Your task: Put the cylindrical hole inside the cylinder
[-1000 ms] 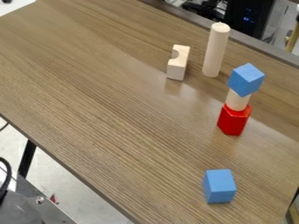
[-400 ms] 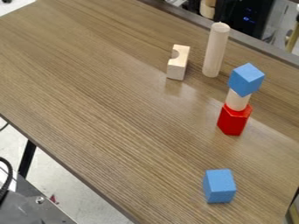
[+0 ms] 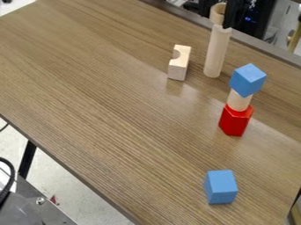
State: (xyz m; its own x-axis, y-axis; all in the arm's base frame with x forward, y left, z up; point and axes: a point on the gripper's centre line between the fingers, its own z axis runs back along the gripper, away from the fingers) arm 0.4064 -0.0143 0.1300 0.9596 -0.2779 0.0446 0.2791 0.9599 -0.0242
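At the top edge, right of centre, my black gripper [image 3: 231,16] is shut on a short hollow wooden cylinder [image 3: 218,15], whose round opening shows at its top. Directly beneath stands a tall, pale wooden cylinder [image 3: 216,53], upright on the table. The hollow piece's lower edge overlaps the tall cylinder's top in view; whether they touch or one is around the other, I cannot tell.
A pale block with a rounded notch [image 3: 179,63] stands left of the tall cylinder. To the right, a blue cube [image 3: 248,79] tops a pale cylinder [image 3: 239,101] on a red block [image 3: 236,121]. Another blue block [image 3: 221,187] lies near the front of the wooden table [image 3: 106,96].
The hollow piece has come in from the top edge and moved slightly right and down, over the tall cylinder. My gripper now shows beside it; the blocks have stayed put.
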